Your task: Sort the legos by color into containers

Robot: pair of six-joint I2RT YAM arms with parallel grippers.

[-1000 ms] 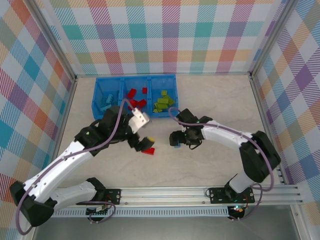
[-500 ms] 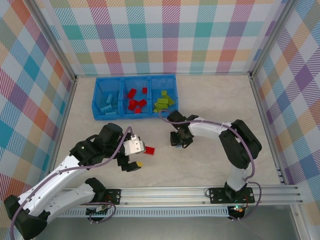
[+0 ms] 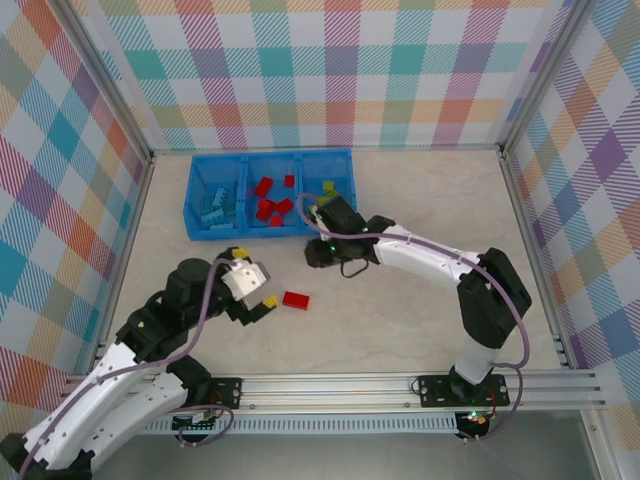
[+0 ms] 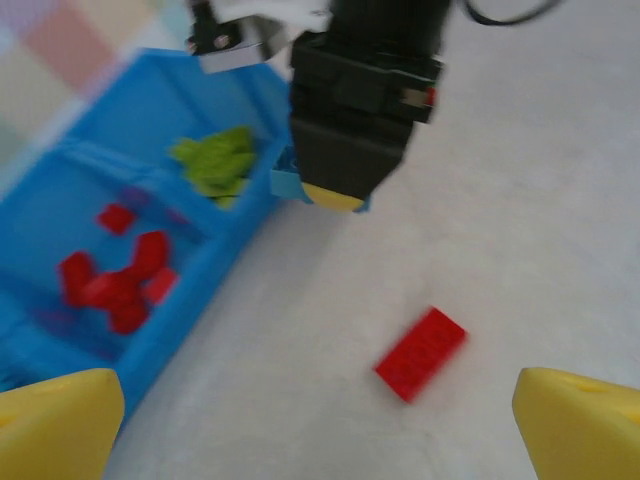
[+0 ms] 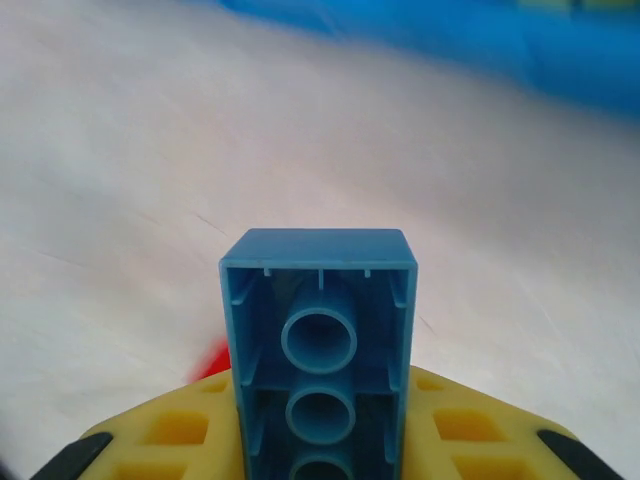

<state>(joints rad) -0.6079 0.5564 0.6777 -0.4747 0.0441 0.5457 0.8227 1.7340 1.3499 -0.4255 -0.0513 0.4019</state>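
R gripper (image 5: 320, 445) clamped on lt-blue brick (image 5: 318, 320), mid-frame in top view, just in front of blue tray (image 3: 240, 236). Lift clear of front wall, go to leftmost compartment (image 3: 196, 186), upper left, release low. L gripper (image 3: 258, 292) wide open, empty, near red brick (image 3: 296, 299)

One bright blue tray (image 3: 220, 157) stands at the far edge of the worktop (image 3: 430, 190), split into three oblong compartments. The left compartment (image 3: 210, 178) holds about four light blue bricks. The middle compartment (image 3: 272, 168) holds about five red bricks, some overlapping, so the count is rough. The right compartment (image 3: 338, 170) holds a small heap of lime green bricks, partly hidden and too bunched to count. One red brick (image 3: 295, 299) lies alone on the worktop. One light blue brick (image 5: 318, 340) is carried by the right arm (image 3: 430, 262). With the left arm (image 3: 130, 345), that makes two arms.
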